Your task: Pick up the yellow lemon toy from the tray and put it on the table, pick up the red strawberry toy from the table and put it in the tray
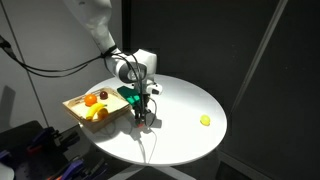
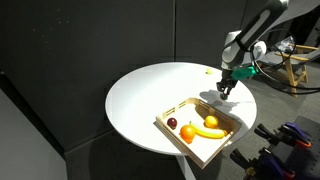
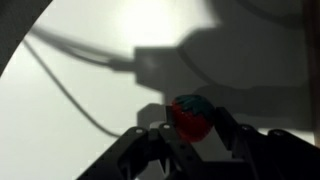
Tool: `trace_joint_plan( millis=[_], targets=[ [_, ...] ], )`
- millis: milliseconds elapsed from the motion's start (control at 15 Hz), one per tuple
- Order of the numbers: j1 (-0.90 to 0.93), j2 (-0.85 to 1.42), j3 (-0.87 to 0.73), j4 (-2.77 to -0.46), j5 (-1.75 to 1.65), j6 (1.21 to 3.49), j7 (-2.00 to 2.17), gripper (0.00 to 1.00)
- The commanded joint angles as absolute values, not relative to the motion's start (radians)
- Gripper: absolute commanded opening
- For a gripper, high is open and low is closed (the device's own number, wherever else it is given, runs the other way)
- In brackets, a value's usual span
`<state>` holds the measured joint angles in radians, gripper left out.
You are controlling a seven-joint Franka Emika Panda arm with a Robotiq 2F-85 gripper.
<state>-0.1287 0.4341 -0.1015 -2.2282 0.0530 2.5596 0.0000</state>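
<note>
Red strawberry toy [image 3: 190, 118], small, rounded and glossy with a teal-green cap, sat pinched between the dark angular fingers of the gripper [image 3: 196, 132], whose jaws were pressed in against its sides just above the smooth white round table [image 1: 170, 140]. In an exterior view the gripper [image 1: 143, 118] hung near the tabletop's centre. The shallow pale wooden tray [image 1: 72, 111] lay at nine o'clock, overhanging the edge. The yellow lemon toy [image 1: 205, 120], a small pale lump, rested at three o'clock.
</note>
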Motion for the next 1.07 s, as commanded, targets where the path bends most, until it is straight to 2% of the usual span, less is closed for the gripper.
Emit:
trace_joint_plan(
  millis=[0, 600, 1000],
  targets=[
    [-0.128, 0.343, -0.097, -2.262, 0.032, 2.482, -0.039, 0.19],
    [-0.093, 0.262, -0.048, -2.279, 0.005, 2.357, -0.16, 0.19],
    [-0.042, 0.251, -0.013, -2.29, -0.021, 2.358, -0.164, 0.19]
  ],
)
